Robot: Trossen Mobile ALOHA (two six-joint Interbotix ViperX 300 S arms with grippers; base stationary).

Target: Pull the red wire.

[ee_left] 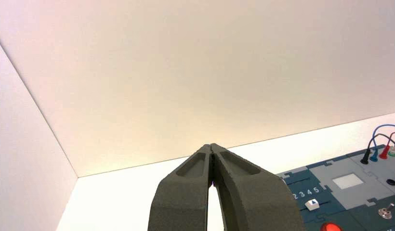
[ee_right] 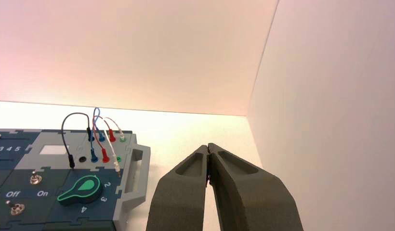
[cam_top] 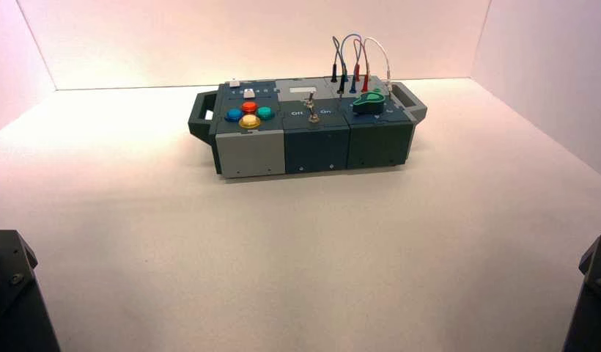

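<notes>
The red wire (cam_top: 357,72) arches up from the back right of the box (cam_top: 312,143), among black, blue and white wires. The right wrist view shows its two red plugs (ee_right: 105,155) seated in sockets; the left wrist view shows one red plug (ee_left: 384,153) far off. My right gripper (ee_right: 207,146) is shut on nothing, well to the right of the box and apart from its handle (ee_right: 133,178). My left gripper (ee_left: 211,146) is shut and empty, held back to the left of the box. Both arms sit low at the near corners in the high view.
The box top carries round coloured buttons (cam_top: 248,115) on the left, a metal toggle switch (cam_top: 311,108) between "Off" and "On", and a green knob (ee_right: 82,189) near the wires. White walls close in at the back and both sides; the right wall (ee_right: 330,120) is close to my right gripper.
</notes>
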